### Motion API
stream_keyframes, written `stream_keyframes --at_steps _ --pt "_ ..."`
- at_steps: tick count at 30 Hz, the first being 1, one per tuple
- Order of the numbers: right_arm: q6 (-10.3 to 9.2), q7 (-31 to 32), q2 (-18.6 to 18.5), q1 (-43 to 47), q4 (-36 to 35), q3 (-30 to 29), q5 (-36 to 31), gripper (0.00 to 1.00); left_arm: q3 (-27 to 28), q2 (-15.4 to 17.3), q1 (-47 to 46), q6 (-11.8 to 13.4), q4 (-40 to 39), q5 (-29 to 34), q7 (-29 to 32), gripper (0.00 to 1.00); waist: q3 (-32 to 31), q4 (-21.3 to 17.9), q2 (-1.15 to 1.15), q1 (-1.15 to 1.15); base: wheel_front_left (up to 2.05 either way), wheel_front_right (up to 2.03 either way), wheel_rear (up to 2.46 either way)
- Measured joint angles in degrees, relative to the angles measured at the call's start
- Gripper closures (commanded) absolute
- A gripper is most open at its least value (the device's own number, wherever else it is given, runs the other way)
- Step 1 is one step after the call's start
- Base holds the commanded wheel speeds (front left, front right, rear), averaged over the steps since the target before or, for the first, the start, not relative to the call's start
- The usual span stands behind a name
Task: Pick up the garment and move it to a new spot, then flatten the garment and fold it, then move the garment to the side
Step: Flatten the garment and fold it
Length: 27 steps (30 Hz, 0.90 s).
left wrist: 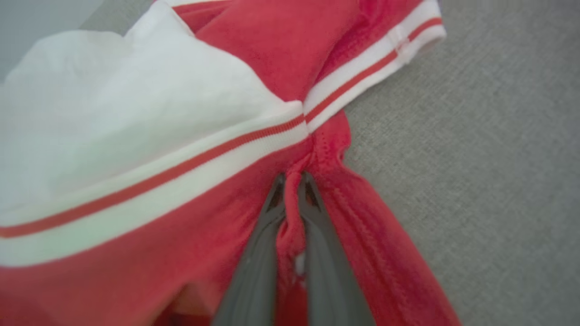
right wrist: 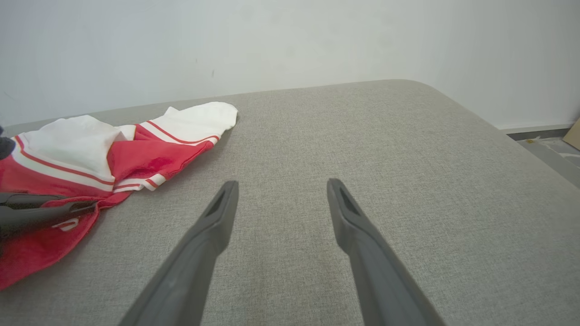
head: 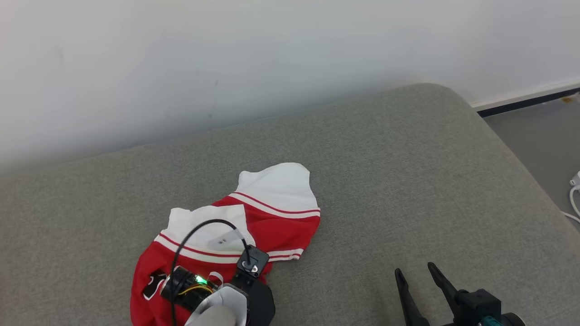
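A red and white garment [head: 267,213] with striped trim lies crumpled on the grey cushion at the lower middle-left of the head view. My left gripper [left wrist: 292,181] is shut on a pinched fold of its red cloth [left wrist: 290,217]; in the head view the left wrist covers the fingers. From the right wrist view the garment [right wrist: 113,149] lies at the left, with the left fingers [right wrist: 50,210] lying across its red part. My right gripper [head: 414,274] stands open over bare cushion at the lower right, well clear of the garment, nothing between its fingers [right wrist: 217,208].
The grey upholstered surface [head: 408,181] runs back to a white wall [head: 272,59]. Its rounded right edge drops to a grey floor [head: 543,136] with a dark baseboard and a white cable [head: 574,194]. Bare cushion lies to the right of the garment.
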Motion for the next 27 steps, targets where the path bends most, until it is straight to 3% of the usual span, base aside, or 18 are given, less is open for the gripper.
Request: stream_keyframes --at_steps 6,11,15,18,22,27 --pt "0.0 -1.27 0.01 -0.66 1.77 0.09 0.02 0.0 5.15 -0.45 -2.71 -3.12 2.89 -5.3 -9.66 1.0 -0.16 1.36 0.0 0.0 0.0 0.0 0.0" --pt "0.0 -2.0 0.01 -1.4 3.15 0.27 0.02 0.0 9.99 -1.16 -7.5 -9.66 3.86 -10.78 -18.82 1.0 -0.71 2.8 0.0 0.01 0.0 0.0 0.0" --pt "0.0 -2.47 0.02 -1.84 4.3 0.52 0.02 0.0 12.65 -1.32 -11.88 -12.4 0.3 -16.94 -21.87 1.0 -1.67 3.66 0.0 0.0 0.0 0.0 0.0" --pt "0.0 -2.45 0.01 -2.07 4.95 0.88 0.04 0.0 10.31 -1.46 -15.17 -12.17 -11.24 -23.27 -22.3 1.0 -2.56 4.08 0.0 0.01 0.0 0.0 0.0" --pt "0.0 -2.4 0.0 -2.05 4.99 1.51 0.12 0.0 8.64 -1.77 -21.14 -7.16 -23.62 -30.6 -24.5 1.0 -3.2 4.31 0.0 0.0 0.0 0.0 0.0" --pt "0.0 -2.29 0.02 -2.05 4.99 1.88 0.55 0.0 10.27 -1.77 -26.68 -2.69 -31.2 -38.16 -27.28 1.0 -3.19 3.97 0.0 0.0 0.0 0.0 0.0"
